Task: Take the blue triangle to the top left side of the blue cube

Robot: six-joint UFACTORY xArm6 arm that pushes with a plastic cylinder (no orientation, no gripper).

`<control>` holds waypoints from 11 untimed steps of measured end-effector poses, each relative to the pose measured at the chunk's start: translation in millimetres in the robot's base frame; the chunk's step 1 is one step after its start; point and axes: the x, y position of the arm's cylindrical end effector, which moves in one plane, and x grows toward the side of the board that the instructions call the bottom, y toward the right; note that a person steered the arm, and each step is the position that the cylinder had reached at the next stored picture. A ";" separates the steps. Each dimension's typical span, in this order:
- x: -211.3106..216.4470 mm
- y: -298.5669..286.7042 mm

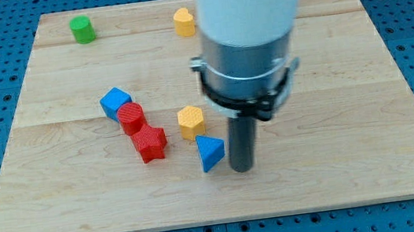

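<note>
The blue triangle [210, 152] lies on the wooden board [357, 177] a little below its middle. My tip [243, 168] stands just to the triangle's right, close to or touching its right edge. The blue cube [115, 103] sits to the upper left of the triangle, at the view's left of centre. A red cylinder [131, 118] touches the cube's lower right corner. The arm's wide body hides the board above the tip.
A red star [149, 144] lies below the red cylinder. A yellow hexagon [190, 122] sits just above the blue triangle. A yellow heart-like block [184, 22] and a green cylinder [83, 29] stand near the view's top.
</note>
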 end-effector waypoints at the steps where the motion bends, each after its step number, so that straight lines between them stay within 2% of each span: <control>1: -3.7 -46.2; 2: -18.9 -87.3; 3: -39.8 -74.6; 5: -46.9 -5.5; 6: -59.1 -67.6; 7: -59.1 -103.5; 8: -58.6 -103.5; 10: -31.5 -113.3; 11: -42.4 -127.5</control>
